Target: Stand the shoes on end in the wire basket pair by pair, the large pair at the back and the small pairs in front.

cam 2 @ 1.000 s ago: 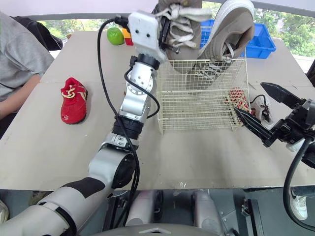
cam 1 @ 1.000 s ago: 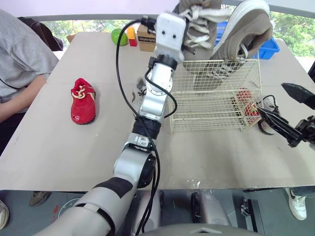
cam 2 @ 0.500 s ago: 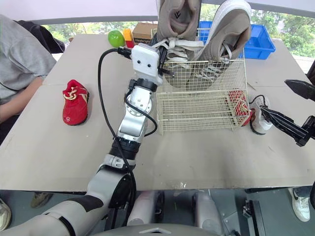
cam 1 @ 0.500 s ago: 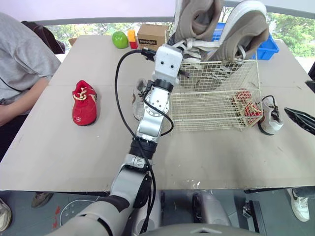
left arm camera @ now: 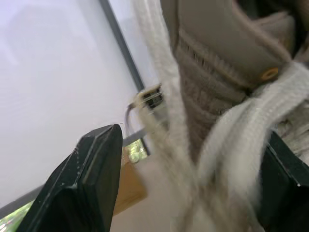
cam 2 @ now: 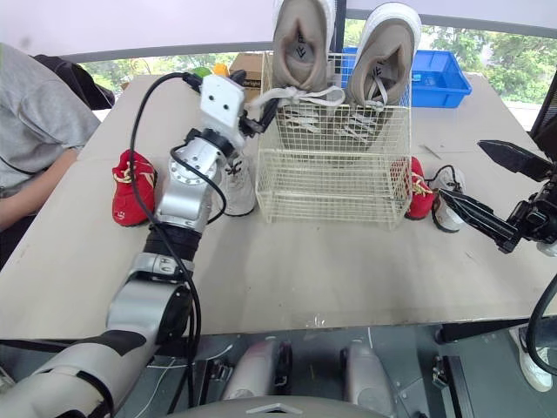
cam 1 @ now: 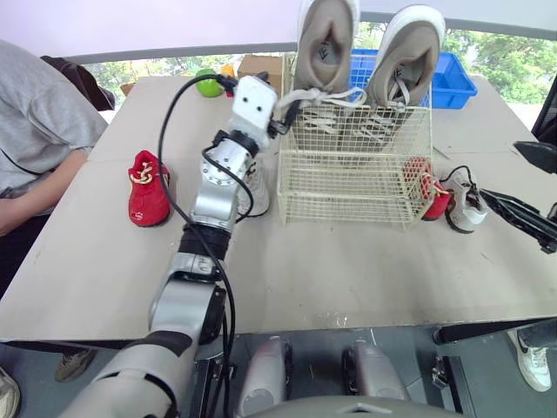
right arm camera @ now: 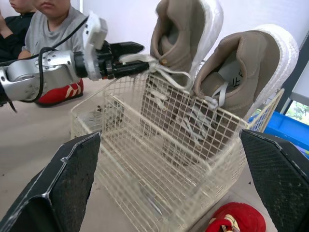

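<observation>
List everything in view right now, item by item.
Wire basket: one, cream, table centre.
Large shoes: two, beige, on end in the basket.
Small shoes: four, two red, two white, one of each either side of the basket.
Bin: one, blue, behind basket.
Box: one, brown, far edge.
Round object: one, green, far edge.
People: two, one in grey shirt, one in black, table's left.
Left gripper: open, at a large shoe's laces.
Right gripper: open, right of basket.

Thin cream-coated metal wire in the wire basket point(cam 1: 352, 174), smooth, faintly shiny. Matt taupe cloth, suede-like, on the large pair point(cam 1: 324, 43), with white rubbery soles and woven white laces point(left arm camera: 227, 128). Soft red cloth on the small shoe point(cam 1: 148, 187). Dull, pale, scuffed board for the surface point(cam 1: 348, 261). Glossy blue plastic on the bin point(cam 1: 452, 78). Black, finely textured, matt right jaws.
</observation>
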